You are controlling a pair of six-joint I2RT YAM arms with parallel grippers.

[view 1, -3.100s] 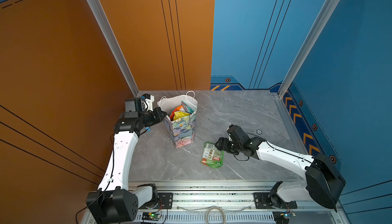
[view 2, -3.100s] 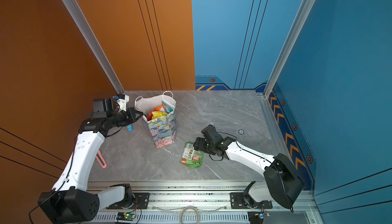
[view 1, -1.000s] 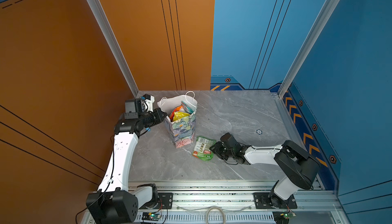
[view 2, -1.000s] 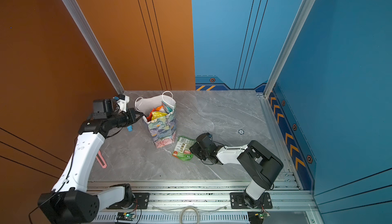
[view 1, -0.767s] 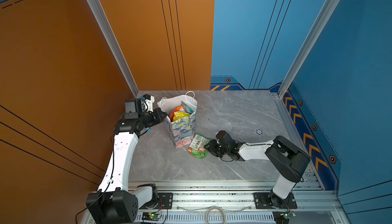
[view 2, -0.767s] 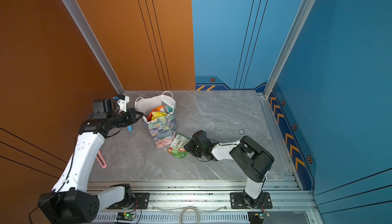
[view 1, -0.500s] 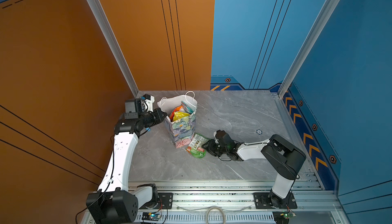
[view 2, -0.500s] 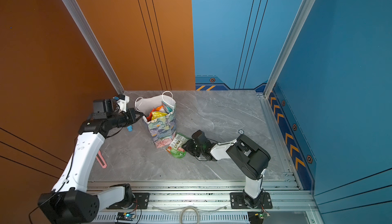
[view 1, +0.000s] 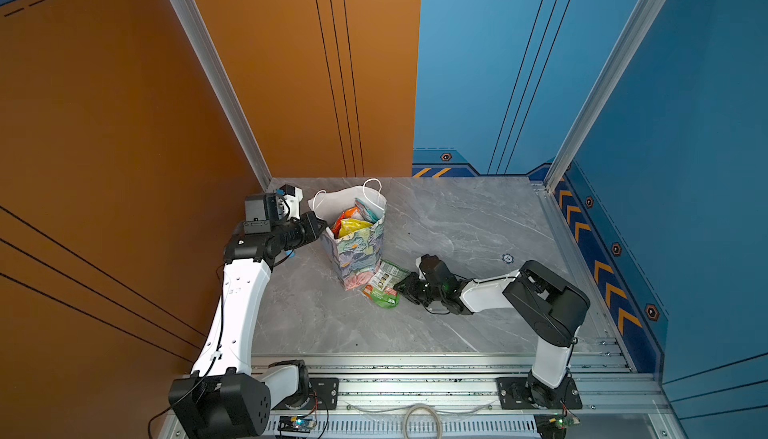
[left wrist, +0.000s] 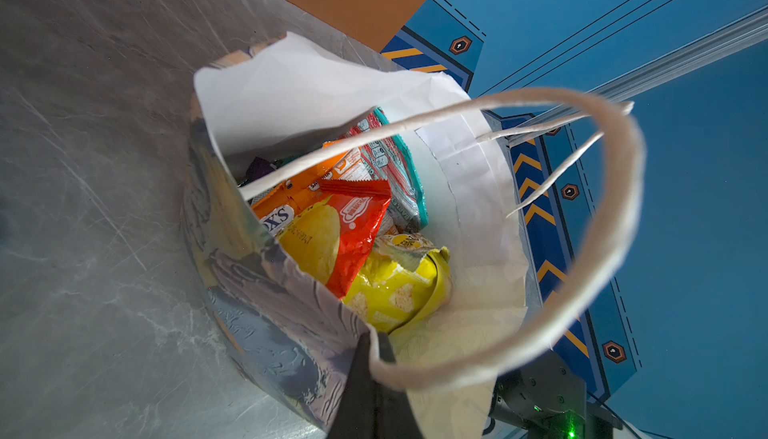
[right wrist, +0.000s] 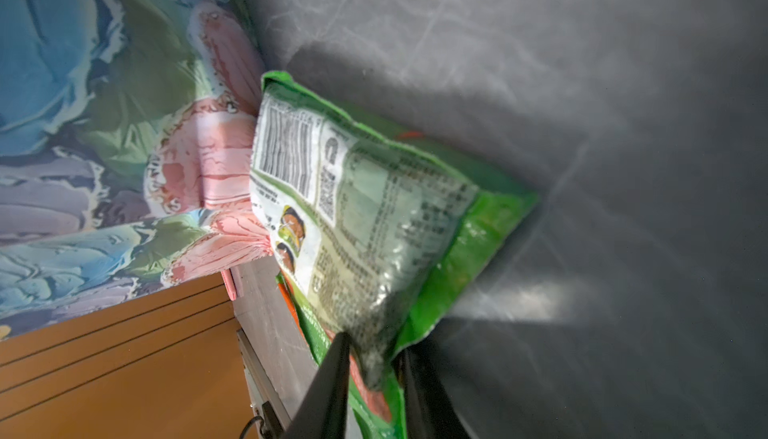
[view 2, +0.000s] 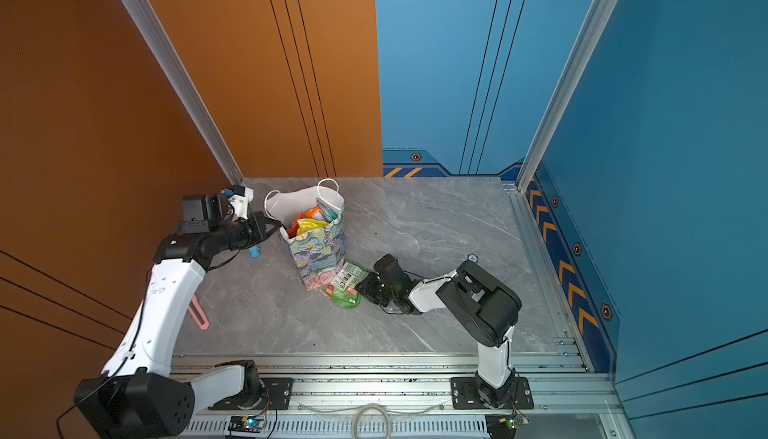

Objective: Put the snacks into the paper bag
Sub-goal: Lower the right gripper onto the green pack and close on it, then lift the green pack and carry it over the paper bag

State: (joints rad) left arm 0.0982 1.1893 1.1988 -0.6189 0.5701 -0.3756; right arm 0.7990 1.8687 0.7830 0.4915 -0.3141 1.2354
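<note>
Left arm point(view 1: 239, 300): rises from the front rail, elbow bent, with the forearm about level and reaching to the bag's left rim.
Left tool point(view 1: 321, 225): clenched on the rim of the paper bag point(view 1: 359, 250). The left wrist view shows it pinching a corner beside a white cord handle point(left wrist: 615, 208).
Right arm point(view 1: 490, 291): folded low, with the upper link standing up from the rail and the forearm lying almost flat over the bench point(view 1: 457, 216), pointing at the bag's foot.
Right tool point(right wrist: 372, 347): jaws closing on one end of the green packet point(right wrist: 365, 216), one on each face.
Green packet: printed back facing up and tilted. Its far end touches the bag's pink-printed base, but whether its lower edge rests on the bench is hard to tell.
Paper bag: upright toward the bench's back left, mouth open.
Snacks point(left wrist: 353, 229): red, yellow, orange and teal packets piled inside the bag.
</note>
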